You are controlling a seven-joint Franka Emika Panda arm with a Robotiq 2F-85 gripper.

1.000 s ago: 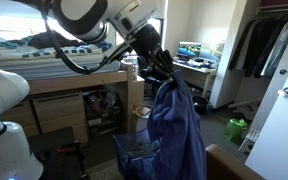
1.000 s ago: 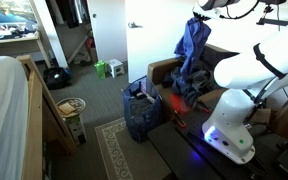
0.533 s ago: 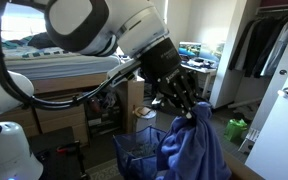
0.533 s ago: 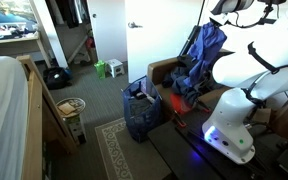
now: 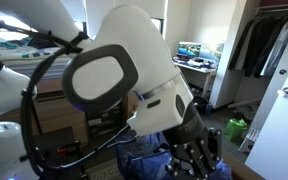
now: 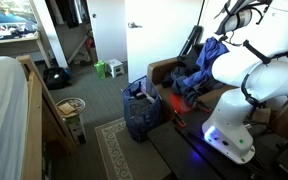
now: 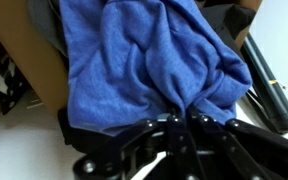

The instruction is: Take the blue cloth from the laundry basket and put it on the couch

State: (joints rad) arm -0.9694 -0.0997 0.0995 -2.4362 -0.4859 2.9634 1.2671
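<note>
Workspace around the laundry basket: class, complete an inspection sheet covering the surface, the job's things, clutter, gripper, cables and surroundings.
Surface: grey carpet with a patterned rug.
Job's things: blue cloth bunched on the couch, held at its top; laundry basket on the floor in front of the couch.
Clutter: green bag; black bag.
Gripper: gripper, fingers shut on a fold of the cloth.
Cables: black cable looped along the arm.
Surroundings: wooden loft bed, monitor, hanging clothes.

Ext cams both see basket (image 6: 140, 115); wrist cam close-up.
</note>
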